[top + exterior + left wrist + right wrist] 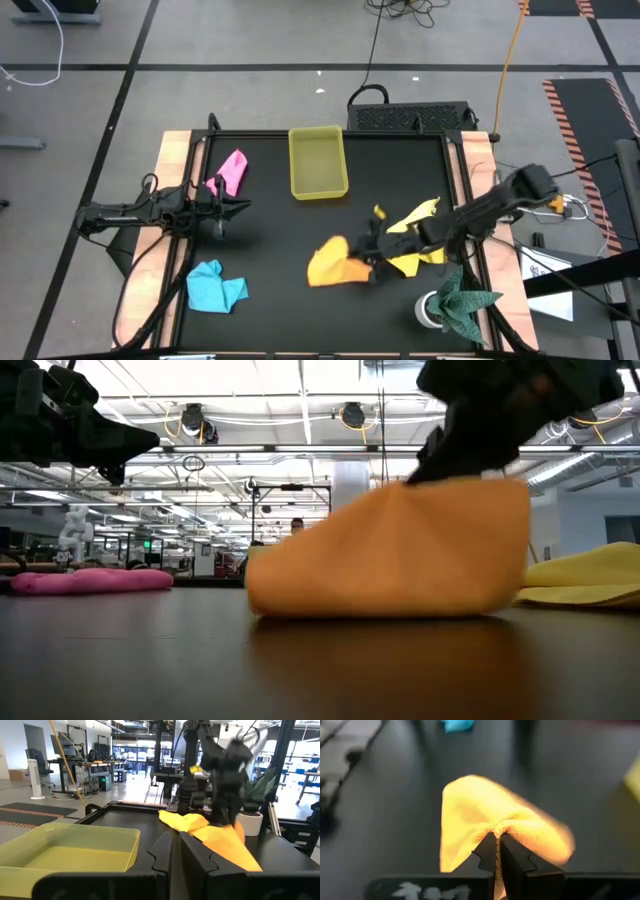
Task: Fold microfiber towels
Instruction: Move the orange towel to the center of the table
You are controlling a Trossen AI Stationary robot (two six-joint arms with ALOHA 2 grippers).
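Note:
My right gripper is shut on the orange towel, in the middle of the black table near its front. The towel rises like a tent under the gripper. A yellow towel lies crumpled just right of it, under my right arm. The pink towel lies at the far left and the light blue towel at the near left, both bunched on the table. My left gripper hovers shut and level at the left, between those two, holding nothing. My right gripper pinches a gathered fold of the orange towel between its two fingertips. It comes slanting down from the table's right side. The pinched part is raised, while the towel's lower edge rests on the table and the cloth slopes down toward the left.
A translucent yellow tray stands at the far middle of the table. A dark green leafy thing in a white pot sits at the near right corner. Bare black table lies between the orange towel and the blue one.

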